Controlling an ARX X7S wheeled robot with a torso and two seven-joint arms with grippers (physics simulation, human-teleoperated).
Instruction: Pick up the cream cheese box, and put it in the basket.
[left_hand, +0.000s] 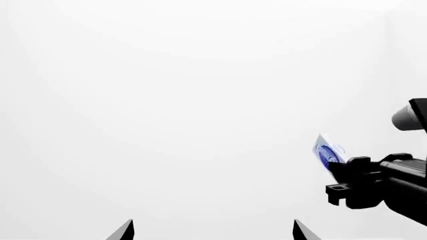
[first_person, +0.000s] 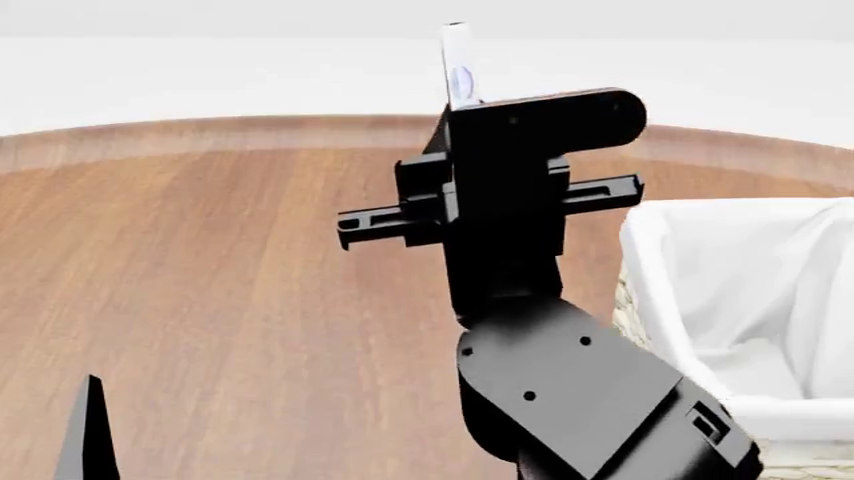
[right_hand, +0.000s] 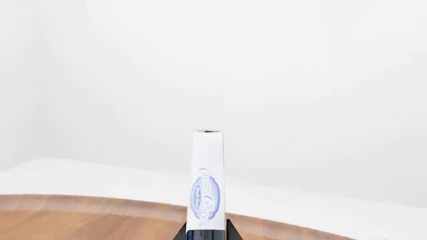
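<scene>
One box: we see the cream cheese box (first_person: 457, 65) lifted clear of the worktop, standing on edge so only its thin white side and a blue oval mark face us; we see no red on it.
Box grip: our right tool (first_person: 454, 112) is clenched on the box's lower end, which leaves most of the box sticking up above the fingers, as the right wrist view (right_hand: 208, 182) shows.
Why held so: we judge the thin edge suits a narrow pinch, and the height keeps the box above the basket rim on the way over.
Basket: our basket (first_person: 641, 235), with a white cloth liner folded over its rim, sits on the worktop at the right of the head view, beside and below the raised right arm; we can see nothing inside the part in view.
Box to basket: the box is not over the basket, but off to its left side and higher.
Left tool: our left tool (left_hand: 213, 231) shows two dark fingertips set well apart with nothing between them, so it is released and idle.
Worktop: the wooden worktop (first_person: 200, 290) has a rounded far edge, with plain white surroundings behind.
Next move, our judgement: carry the box rightward over the liner, lower, then release.
</scene>
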